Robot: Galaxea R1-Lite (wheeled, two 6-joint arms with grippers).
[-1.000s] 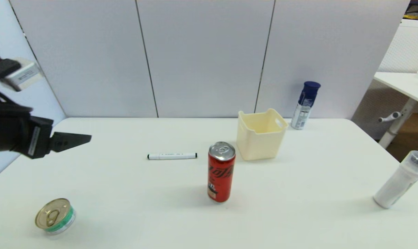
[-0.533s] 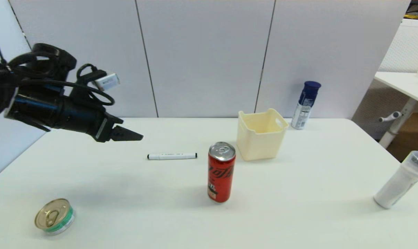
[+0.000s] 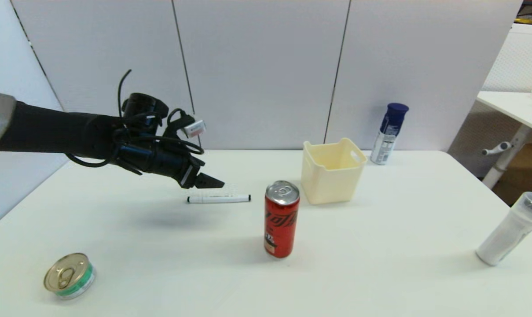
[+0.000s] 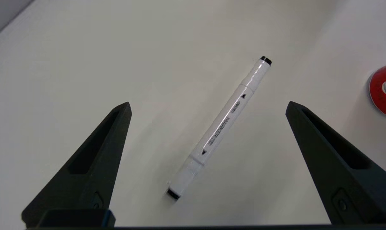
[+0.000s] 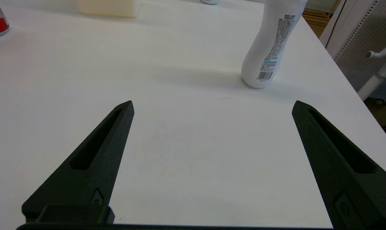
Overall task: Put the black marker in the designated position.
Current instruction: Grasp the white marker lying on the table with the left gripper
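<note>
White table (image 3: 380, 273), cream bin (image 3: 332, 171), black marker (image 3: 218, 199) under wide-open, unladen left gripper (image 3: 213, 182).

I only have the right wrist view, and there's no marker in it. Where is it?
Observer: The marker lies flat on the table, just left of the red can.
Operator: Is the left gripper on it?
Observer: Not yet. The left gripper hovers above it with jaws open, and the marker lies between them, untouched.
Operator: Anything nearby that it could go into?
Observer: A cream basket stands open-topped just behind the can, to its right.
</note>
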